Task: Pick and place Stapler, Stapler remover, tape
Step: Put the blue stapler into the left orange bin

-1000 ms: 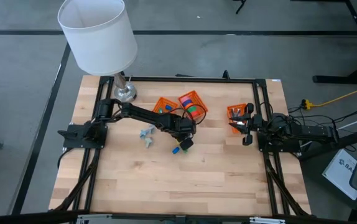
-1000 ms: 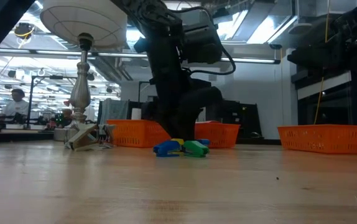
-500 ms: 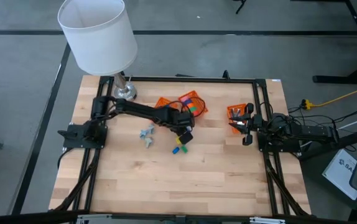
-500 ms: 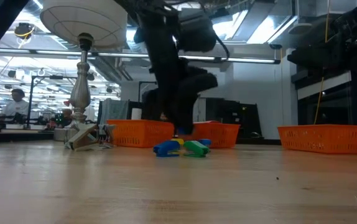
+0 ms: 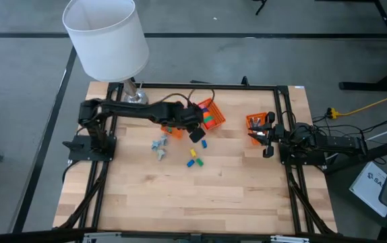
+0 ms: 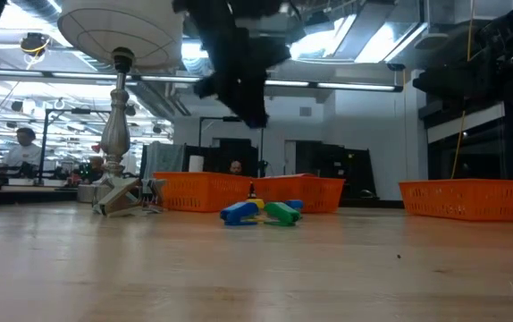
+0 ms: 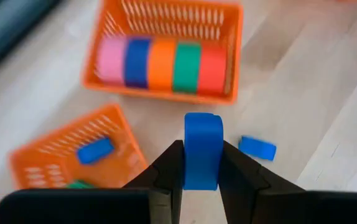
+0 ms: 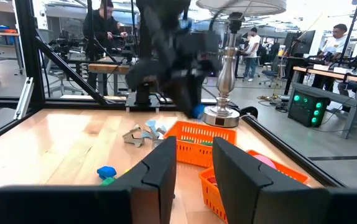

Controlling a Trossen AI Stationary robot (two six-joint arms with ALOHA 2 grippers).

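An orange plastic basket holds the tape: five fat rolls standing on edge in one row, pink, blue, orange, green and red. The row runs along the long side of the basket, so the holes of the rolls point along it from end to end. In the high view this tape basket sits near the middle of the back of the wooden table.

Just beside it is a second orange basket with a small blue block lying flat in it.

The left gripper is up in the air above the two baskets. Its fingers pinch a small blue blocky piece that stands upright between them. Another flat blue piece lies on the table close by. A few more small coloured pieces lie on the wood, and a few pale blue-grey pieces lie farther to the left.

A third orange basket is at the right edge, next to the right gripper, which waits up in the air there with its fingers a little apart and nothing between them.
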